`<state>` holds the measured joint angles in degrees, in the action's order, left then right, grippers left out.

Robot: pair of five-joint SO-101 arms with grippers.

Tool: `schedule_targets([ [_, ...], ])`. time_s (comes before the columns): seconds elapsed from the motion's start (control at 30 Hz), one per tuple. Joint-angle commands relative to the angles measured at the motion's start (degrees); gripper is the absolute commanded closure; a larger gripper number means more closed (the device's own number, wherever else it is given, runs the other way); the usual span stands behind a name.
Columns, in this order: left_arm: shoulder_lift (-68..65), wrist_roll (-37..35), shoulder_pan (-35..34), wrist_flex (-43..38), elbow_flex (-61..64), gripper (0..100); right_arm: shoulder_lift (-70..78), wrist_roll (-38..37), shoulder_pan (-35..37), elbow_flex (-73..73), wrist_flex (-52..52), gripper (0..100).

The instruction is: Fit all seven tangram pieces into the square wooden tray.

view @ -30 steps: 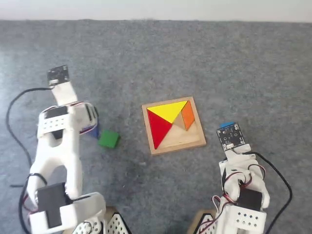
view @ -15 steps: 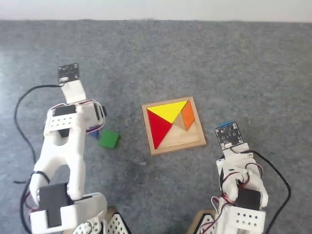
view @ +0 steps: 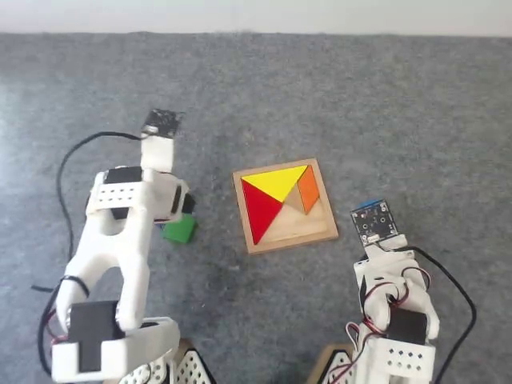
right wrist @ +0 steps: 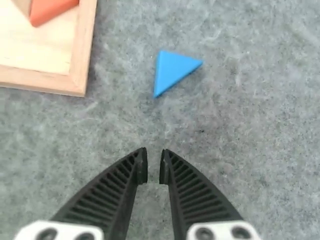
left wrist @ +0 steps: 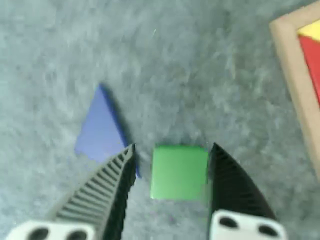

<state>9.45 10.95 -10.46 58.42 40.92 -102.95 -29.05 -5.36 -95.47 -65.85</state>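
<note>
The square wooden tray (view: 326, 230) lies mid-table holding a yellow triangle (view: 276, 182), a red triangle (view: 261, 209) and an orange piece (view: 309, 189). A green square (view: 180, 230) (left wrist: 179, 171) sits left of the tray, between the open fingers of my left gripper (left wrist: 170, 157); contact cannot be told. A dark blue triangle (left wrist: 102, 127) lies beside it. My right gripper (right wrist: 152, 167) is slightly open, empty, just short of a light blue triangle (right wrist: 172, 70) (view: 370, 206) on the carpet outside the tray's corner (right wrist: 80, 65).
Grey carpet covers the table. The left arm's body (view: 120, 240) stands over the area left of the green square. The right arm's base (view: 396, 328) sits at the front right. Open carpet lies behind the tray.
The left arm has swung to the right toward the tray, bringing its gripper over the green square. The right arm has barely moved.
</note>
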Motion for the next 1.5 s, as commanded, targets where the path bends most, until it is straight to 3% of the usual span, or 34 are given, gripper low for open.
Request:
schedule_targets([
  [0.0,-0.18,5.8,0.7,6.42,-2.95,74,-0.04,0.09,0.22,-0.97,-0.31,94.3],
  [0.33,-10.11,8.18,2.02,7.91,-4.09,74,-0.04,0.09,0.13,-0.97,-0.31,94.3],
  [0.7,-19.08,8.18,-2.02,8.0,-11.03,74,-0.04,0.09,0.13,-0.97,-0.31,94.4],
  [1.1,-19.52,8.18,-1.41,7.82,-11.21,90,-0.04,0.09,0.31,-0.97,-0.31,94.4],
  [1.2,-19.43,8.09,1.14,8.44,-11.21,93,-0.04,0.09,0.31,-0.97,-0.31,94.4],
  [1.47,-12.04,0.79,17.93,17.05,-15.96,93,-0.04,0.09,0.31,-0.97,-0.31,94.4],
])
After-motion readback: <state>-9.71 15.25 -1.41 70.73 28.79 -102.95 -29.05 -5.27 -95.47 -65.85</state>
